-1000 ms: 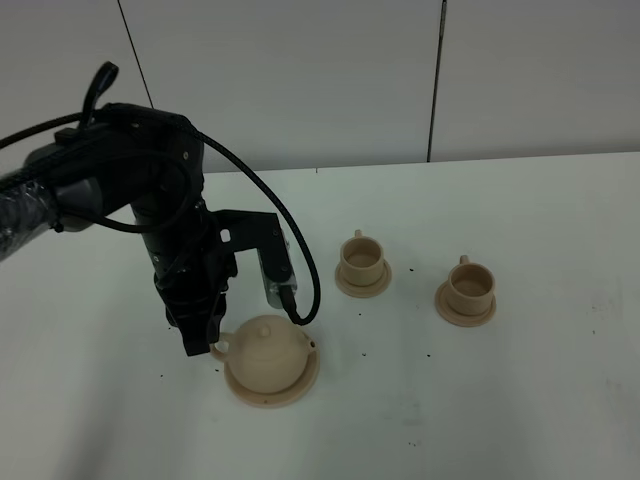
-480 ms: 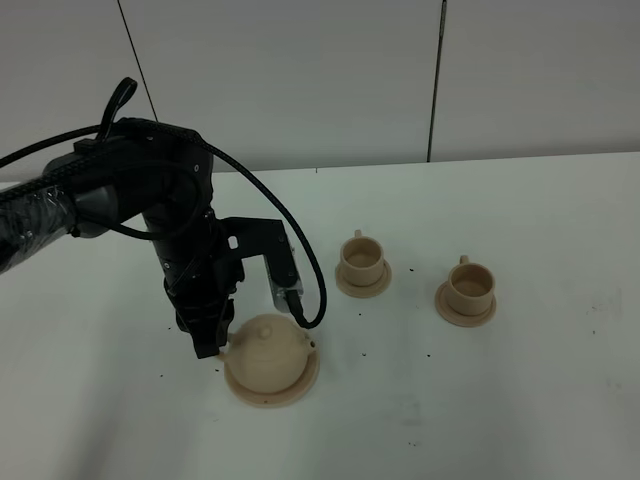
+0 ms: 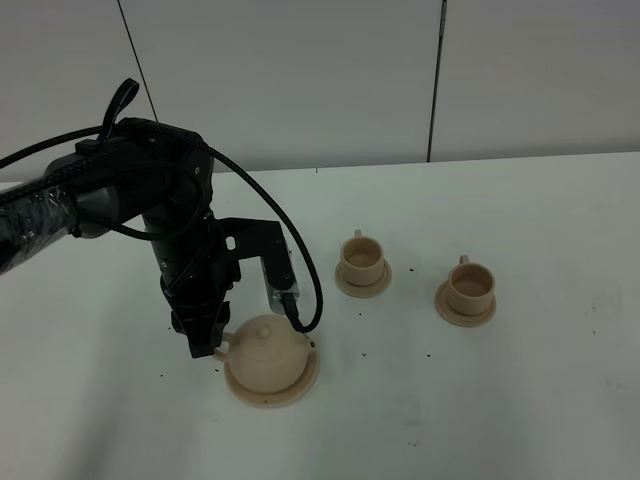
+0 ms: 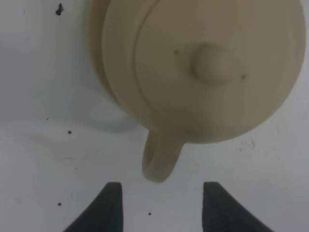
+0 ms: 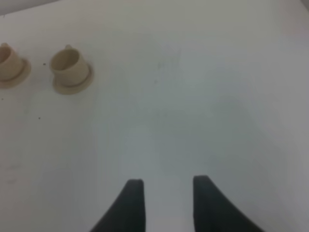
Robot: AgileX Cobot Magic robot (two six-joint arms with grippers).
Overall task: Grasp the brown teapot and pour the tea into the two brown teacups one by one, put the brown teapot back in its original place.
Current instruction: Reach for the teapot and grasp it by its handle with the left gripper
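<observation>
- The teapot [image 3: 266, 348] is sitting upright, lid on, on the big saucer [image 3: 270, 400] at the left of the table [image 3: 520, 400]. The middle cup [image 3: 361, 258] and the right cup [image 3: 468, 285] are standing on their small saucers, well apart from it.
- The left fingers [image 4: 110, 208] are standing wide apart and gripping nothing. The handle [image 4: 161, 162] is lying just ahead of the gap between them, touched by neither.
- The right fingers [image 5: 131, 205] are hanging parted over bare table, holding nothing.
- Risk: closing from here is likely catching only the tip of the loop. A shallow pinch may be letting the pot swing or slip once lifted, spilling tea.
- Risk: a sideways drift may be bumping one finger against the handle, turning the pot or sliding it off its saucer.
- Risk: the saucer is lying loose, so it may be dragging along with any push on the pot.
- Risk: the black cable [image 3: 318, 295] is looping close beside the pot and may be snagging the lid knob or the spout.
- Risk: the lid looks unsecured and may be falling off in a steep pour.
</observation>
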